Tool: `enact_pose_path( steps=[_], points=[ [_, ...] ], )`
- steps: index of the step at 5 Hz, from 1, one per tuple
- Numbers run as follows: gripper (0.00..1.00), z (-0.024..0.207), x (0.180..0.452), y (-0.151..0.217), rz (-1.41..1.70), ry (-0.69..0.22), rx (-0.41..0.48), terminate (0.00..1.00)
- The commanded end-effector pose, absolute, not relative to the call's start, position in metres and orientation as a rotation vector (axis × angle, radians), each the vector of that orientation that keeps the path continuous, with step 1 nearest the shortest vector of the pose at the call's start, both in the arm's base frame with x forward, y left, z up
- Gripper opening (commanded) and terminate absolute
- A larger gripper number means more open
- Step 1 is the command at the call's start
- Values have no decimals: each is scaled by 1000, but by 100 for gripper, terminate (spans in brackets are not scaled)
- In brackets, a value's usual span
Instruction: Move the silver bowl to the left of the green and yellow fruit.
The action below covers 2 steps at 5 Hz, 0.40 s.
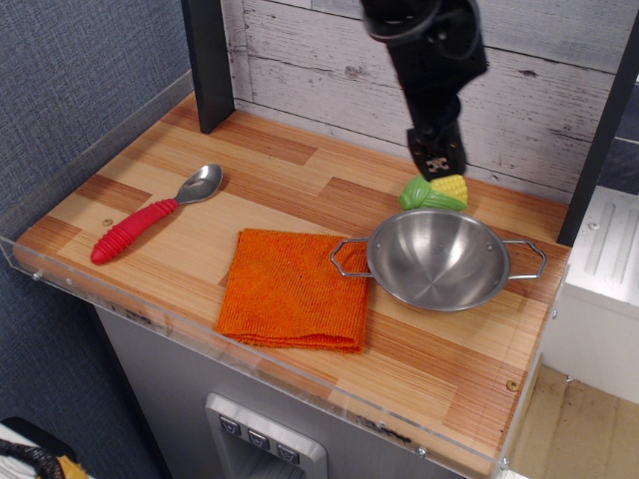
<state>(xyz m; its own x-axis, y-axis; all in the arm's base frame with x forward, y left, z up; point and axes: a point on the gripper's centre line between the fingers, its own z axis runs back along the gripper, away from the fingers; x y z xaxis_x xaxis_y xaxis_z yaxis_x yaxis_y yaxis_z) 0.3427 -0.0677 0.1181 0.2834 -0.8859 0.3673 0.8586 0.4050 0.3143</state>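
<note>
The silver bowl [438, 258] sits on the wooden counter at the right, upright and empty, with a wire loop handle on each side. Its left handle lies at the edge of an orange cloth [293, 288]. The green and yellow toy corn [435, 192] lies just behind the bowl, near the back wall. My black gripper [436, 165] hangs above the corn and covers its top edge. The fingers look close together and hold nothing that I can see.
A spoon with a red handle [150, 215] lies at the left of the counter. A clear plastic rim [260, 365] runs along the front and left edges. A black post [208, 62] stands at the back left, another at the far right.
</note>
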Motion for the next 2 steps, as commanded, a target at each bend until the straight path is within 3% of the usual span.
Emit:
enact_pose_path(
  steps=[1,2],
  points=[
    [100,128,324,-104,-1609,-549,85,0],
    [100,128,320,-108,-1618,-502,101,0]
  ],
)
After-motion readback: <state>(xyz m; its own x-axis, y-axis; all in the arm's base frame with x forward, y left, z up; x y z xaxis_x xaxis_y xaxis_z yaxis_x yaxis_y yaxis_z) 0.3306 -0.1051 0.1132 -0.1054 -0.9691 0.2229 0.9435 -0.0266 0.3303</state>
